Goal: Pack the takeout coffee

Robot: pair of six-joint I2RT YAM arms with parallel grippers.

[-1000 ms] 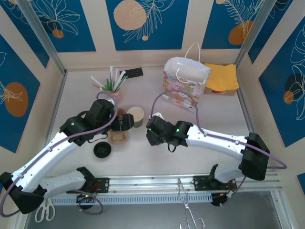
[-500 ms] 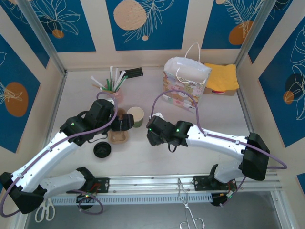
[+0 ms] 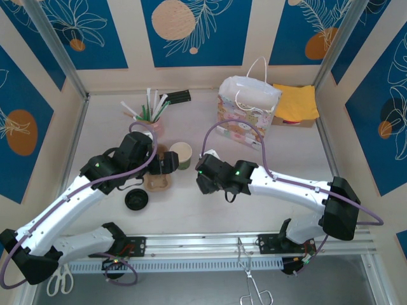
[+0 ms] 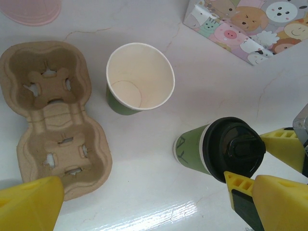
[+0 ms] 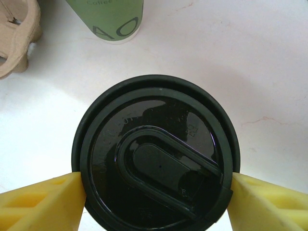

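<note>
Right tool [image 5: 157,192] clamps the lidded cup [image 5: 156,154]. Left tool [image 4: 154,207] gapes wide, empty. Open cup [image 4: 139,77] stands at the lidded cup's 10 o'clock.

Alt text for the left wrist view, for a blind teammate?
The right gripper clamps a lidded green cup by its black lid. Nearby are an open empty cup and a two-slot cardboard carrier; a cartoon-animal bag sits at top right.

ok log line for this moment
right fingers: closed on lidded cup | left fingers: open, empty | carrier: both slots empty | open cup: beside carrier
</note>
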